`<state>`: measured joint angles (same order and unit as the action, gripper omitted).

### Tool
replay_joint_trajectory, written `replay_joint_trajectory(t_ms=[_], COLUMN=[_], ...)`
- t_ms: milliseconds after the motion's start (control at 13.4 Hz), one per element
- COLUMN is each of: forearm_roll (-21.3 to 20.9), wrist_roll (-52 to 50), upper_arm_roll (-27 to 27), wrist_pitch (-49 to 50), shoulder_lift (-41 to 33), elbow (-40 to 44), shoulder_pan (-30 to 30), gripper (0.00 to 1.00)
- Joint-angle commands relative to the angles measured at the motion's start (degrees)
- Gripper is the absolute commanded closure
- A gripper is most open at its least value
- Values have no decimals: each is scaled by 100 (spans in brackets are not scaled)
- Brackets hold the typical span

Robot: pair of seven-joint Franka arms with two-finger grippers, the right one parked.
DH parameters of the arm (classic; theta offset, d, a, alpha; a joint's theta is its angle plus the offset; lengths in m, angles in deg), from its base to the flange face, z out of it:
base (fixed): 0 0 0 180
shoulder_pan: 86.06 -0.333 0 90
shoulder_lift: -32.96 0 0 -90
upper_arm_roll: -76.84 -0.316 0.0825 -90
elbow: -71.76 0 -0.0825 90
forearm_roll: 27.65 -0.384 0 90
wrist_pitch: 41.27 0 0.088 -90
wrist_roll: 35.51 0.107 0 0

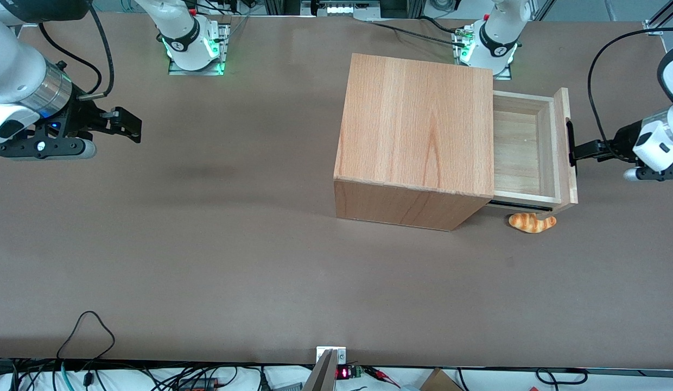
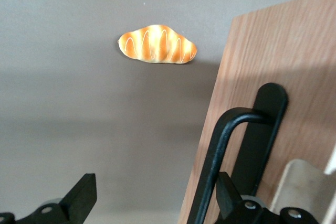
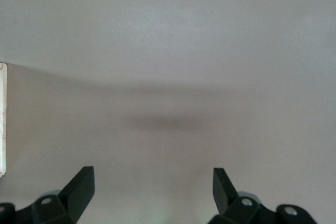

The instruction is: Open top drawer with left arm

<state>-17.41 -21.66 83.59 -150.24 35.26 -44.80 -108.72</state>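
Top drawer (image 1: 524, 149) is sitting partly pulled out of the wooden cabinet (image 1: 418, 130), showing its pale plywood floor, toward the working arm's end of the table (image 1: 217, 255). Taking the cabinet as the landmark and going from near to far: a small toy croissant (image 1: 532, 222) is lying on the table just beside the cabinet's nearer corner, under the drawer's overhanging front panel (image 1: 563, 146), and is not touching anything. It is playing no part in the pull, though it looks low enough to be staying clear of the drawer's travel.

Above it, the drawer's black side rail (image 1: 520, 205) is showing below the tray, which is why the drawer is hanging level rather than sagging. Farther along the panel, the slim black bar handle (image 2: 231, 156) is standing proud of the wood, leaving a gap for a finger to hook into.

The left arm (image 1: 654, 144) is reaching in level with the handle, and its claw (image 1: 578, 152) is right at the bar. In the wrist view the claw is spread wide, with one finger (image 2: 226, 192) sitting against the bar and the other finger (image 2: 84, 195) well out over bare table. It appears to be hooking the handle, not pinching it.
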Motion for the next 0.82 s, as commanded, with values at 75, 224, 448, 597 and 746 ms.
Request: replay_joint_trajectory(t_ms=[75,224,448,597,746], forearm_roll=[-127,-127,-127,-127,-127], wrist_roll=[100,82,21,12,-119], upper_arm_roll=[28,37,37,37,81], wrist_pitch=[559,735,964,1210,1438], shoulder_lift=[87,78,69,78,78], elbow=[686,958,1380,1714,2065], shoulder_pan=[-89,-89,-89,-81,-80], gripper=[0,0,0,0,0])
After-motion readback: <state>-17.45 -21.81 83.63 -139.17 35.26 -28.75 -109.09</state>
